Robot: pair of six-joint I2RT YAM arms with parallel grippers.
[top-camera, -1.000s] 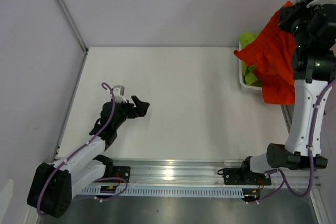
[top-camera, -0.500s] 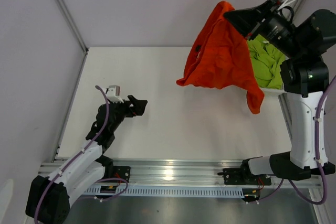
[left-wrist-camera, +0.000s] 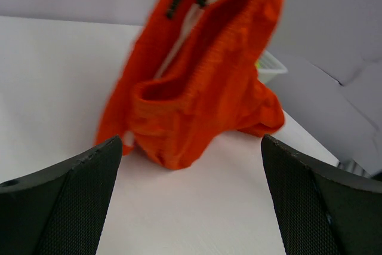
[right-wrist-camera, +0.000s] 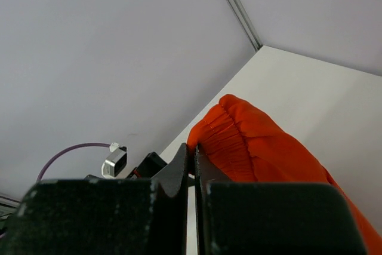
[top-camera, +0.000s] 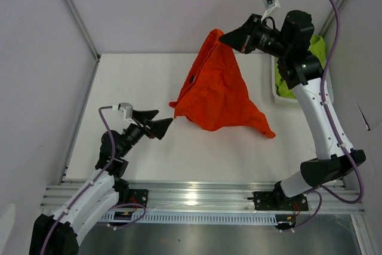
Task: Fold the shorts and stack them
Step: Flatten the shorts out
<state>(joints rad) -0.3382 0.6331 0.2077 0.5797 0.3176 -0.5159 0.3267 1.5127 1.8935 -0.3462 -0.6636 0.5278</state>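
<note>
Softly the bright orange shorts (top-camera: 221, 91) droop from my clenched right jaws, perhaps by the waistband; my released left jaws want the hem.

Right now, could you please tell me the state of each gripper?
Left gripper: open, holding nothing.
Right gripper: shut on the orange shorts.
</note>
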